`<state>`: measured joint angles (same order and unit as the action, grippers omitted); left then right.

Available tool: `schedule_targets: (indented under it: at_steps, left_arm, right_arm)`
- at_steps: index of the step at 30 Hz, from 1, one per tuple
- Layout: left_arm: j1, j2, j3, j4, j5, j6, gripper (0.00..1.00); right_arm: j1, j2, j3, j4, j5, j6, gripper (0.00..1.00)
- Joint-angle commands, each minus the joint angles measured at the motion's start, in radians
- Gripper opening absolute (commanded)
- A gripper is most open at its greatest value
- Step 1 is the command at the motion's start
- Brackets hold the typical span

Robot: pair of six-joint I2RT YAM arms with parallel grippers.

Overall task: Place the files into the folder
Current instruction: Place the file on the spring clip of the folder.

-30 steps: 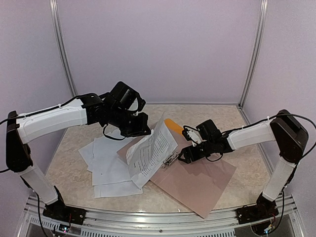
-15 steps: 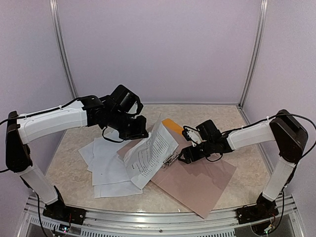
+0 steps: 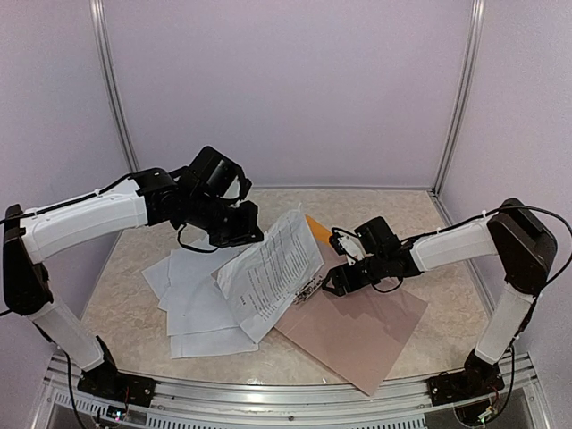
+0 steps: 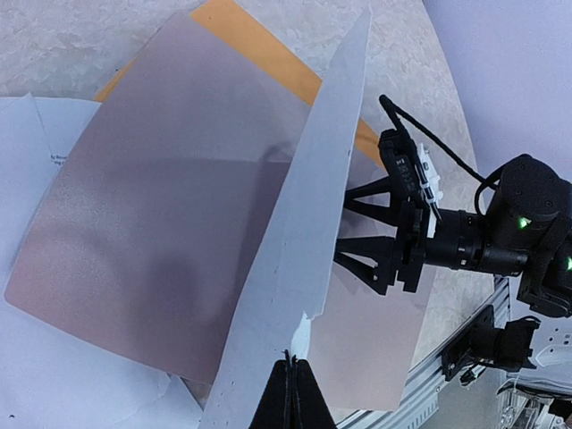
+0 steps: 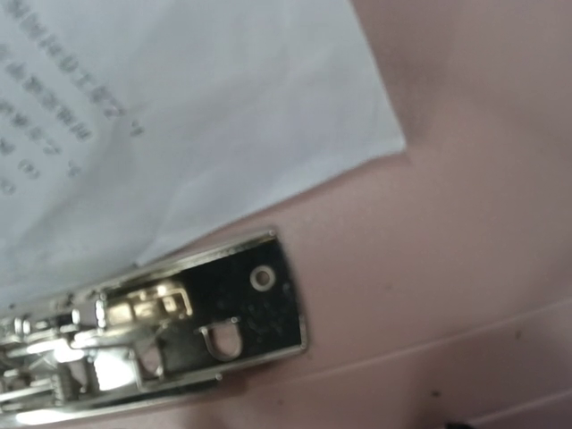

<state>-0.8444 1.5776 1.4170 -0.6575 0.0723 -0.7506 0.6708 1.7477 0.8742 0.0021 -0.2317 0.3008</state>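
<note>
The marbled table (image 3: 393, 210) carries the folder, a pinkish-brown board (image 3: 357, 331) lying flat toward 4 o'clock from its centre. The files (image 3: 201, 304) lie in a loose, overlapping pile toward 8 o'clock. Between them a raised sheet (image 3: 273, 268) of printed text stands tilted over the board's left end. The left gripper (image 4: 288, 398), at the sheet's 11 o'clock, is pinched closed on its edge. An orange corner shows, at the sheet's 1 o'clock, tucked under the board's far edge. The right gripper (image 3: 332, 281), at the sheet's 3 o'clock, hovers low over the board with its jaws spread wide and nothing between them. It is just beside the metal clip (image 5: 179, 331) fixed on the board.
</note>
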Motion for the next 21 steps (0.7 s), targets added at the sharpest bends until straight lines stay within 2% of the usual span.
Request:
schedule_targets:
  at_steps: [1, 5, 21]
  left_arm:
    - [0.028, -0.023, 0.035, 0.056, 0.072, -0.004, 0.0]
    - [0.043, -0.044, 0.017, 0.125, 0.136, -0.066, 0.0]
    - [0.02, -0.084, -0.071, 0.235, 0.174, -0.194, 0.0]
  right_arm:
    - [-0.002, 0.021, -0.012, -0.005, -0.006, 0.005, 0.74]
    - [-0.002, 0.022, -0.011, -0.005, -0.008, 0.004, 0.74]
    - [-0.002, 0.032, -0.02, 0.024, -0.017, 0.009, 0.74]
